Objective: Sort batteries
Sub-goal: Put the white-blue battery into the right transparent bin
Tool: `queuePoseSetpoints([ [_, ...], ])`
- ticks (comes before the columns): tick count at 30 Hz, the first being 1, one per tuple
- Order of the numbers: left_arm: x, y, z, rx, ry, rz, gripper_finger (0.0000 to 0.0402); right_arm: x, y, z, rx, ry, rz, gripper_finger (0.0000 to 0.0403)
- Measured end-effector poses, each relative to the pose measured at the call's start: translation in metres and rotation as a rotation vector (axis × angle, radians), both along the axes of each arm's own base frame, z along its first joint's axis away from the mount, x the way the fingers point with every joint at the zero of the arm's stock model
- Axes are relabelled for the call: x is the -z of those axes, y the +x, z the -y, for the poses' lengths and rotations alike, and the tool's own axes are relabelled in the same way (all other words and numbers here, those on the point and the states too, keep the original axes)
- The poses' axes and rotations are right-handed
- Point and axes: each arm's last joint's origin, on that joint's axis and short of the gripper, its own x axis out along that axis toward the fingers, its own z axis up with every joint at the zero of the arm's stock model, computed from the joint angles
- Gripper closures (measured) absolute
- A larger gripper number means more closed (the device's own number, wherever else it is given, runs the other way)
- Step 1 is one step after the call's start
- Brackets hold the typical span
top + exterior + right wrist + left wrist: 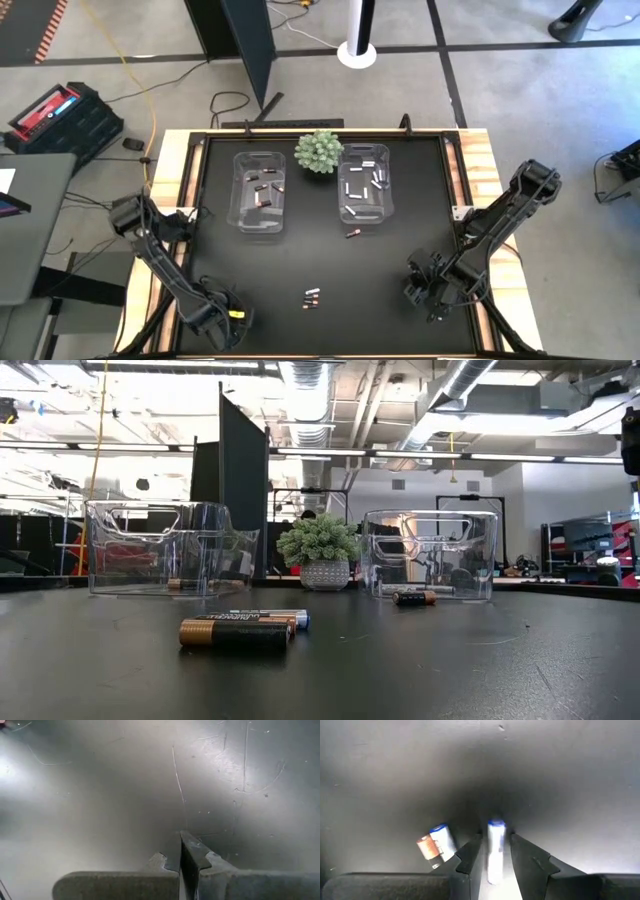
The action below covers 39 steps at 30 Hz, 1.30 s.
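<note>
The black table mat [320, 225] sits on a wooden table above a concrete workshop floor. Only the left wrist view shows the left gripper [495, 857] clamping a pale battery [495, 851], two loose batteries [436, 845] just beside. The right gripper [179, 856] is closed, empty.

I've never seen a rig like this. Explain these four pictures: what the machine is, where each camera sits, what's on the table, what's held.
This is a robot with two dark arms at a black table, each ending in a two-finger gripper. One picture looks straight down, one looks level across the table, and one comes from each wrist. On the table stand a left bin and a right bin, both clear with batteries inside, and a plant between them. A loose group and a single battery lie outside. The left gripper, near the front, holds a pale battery. The right gripper is shut and empty.
</note>
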Motion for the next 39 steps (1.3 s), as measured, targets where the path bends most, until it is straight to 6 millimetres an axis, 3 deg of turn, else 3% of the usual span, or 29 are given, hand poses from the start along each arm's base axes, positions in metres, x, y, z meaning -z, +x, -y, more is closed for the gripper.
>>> queuePoseSetpoints([
  [11,0.0068,0.0012,0.0041,0.003,-0.006,-0.011,0.0309,-0.0002,0.0003,-0.0003,0.000,0.003,0.003,0.0384],
  [19,0.0073,0.0010,0.0040,0.028,-0.003,-0.015,0.0383,-0.0007,0.0012,-0.0015,0.000,0.016,0.014,0.0384],
  [39,0.0000,0.0034,0.0001,0.016,0.010,0.036,0.0366,-0.0010,0.0018,-0.0022,-0.029,0.007,0.020,0.0384],
])
